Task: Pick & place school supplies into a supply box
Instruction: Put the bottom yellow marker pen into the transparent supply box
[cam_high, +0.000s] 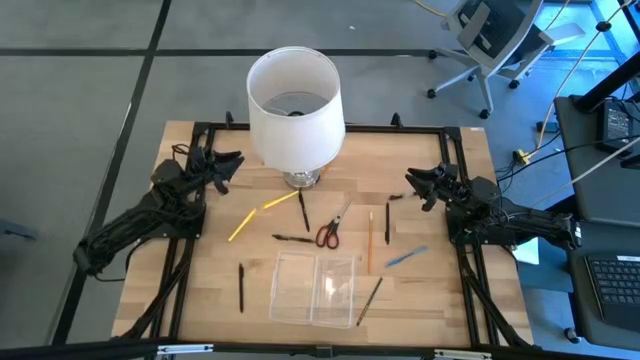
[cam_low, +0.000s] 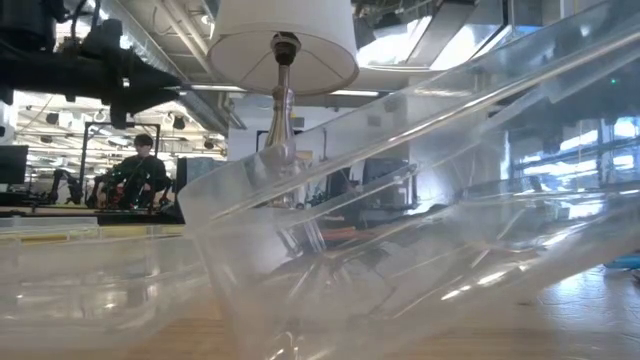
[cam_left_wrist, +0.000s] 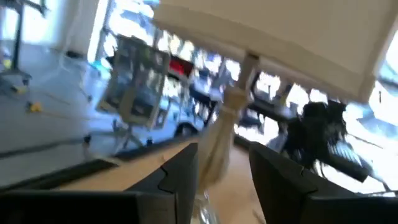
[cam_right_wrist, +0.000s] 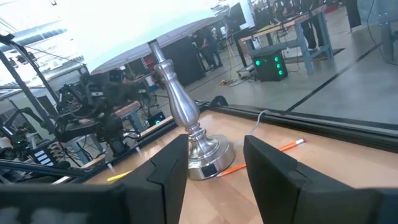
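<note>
High view: clear supply box (cam_high: 314, 288) sits nearest, pens and red scissors (cam_high: 327, 234) scattered between it and the lamp (cam_high: 295, 105); left gripper (cam_high: 222, 167) and right gripper (cam_high: 420, 187), fingers apart, flank the lamp. Low view: clear box walls fill most of the view but don't hide the lamp.

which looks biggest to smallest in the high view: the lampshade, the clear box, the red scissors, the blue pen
1. lampshade, though it stands nearer the camera, which enlarges it
2. clear box
3. red scissors
4. blue pen
</note>
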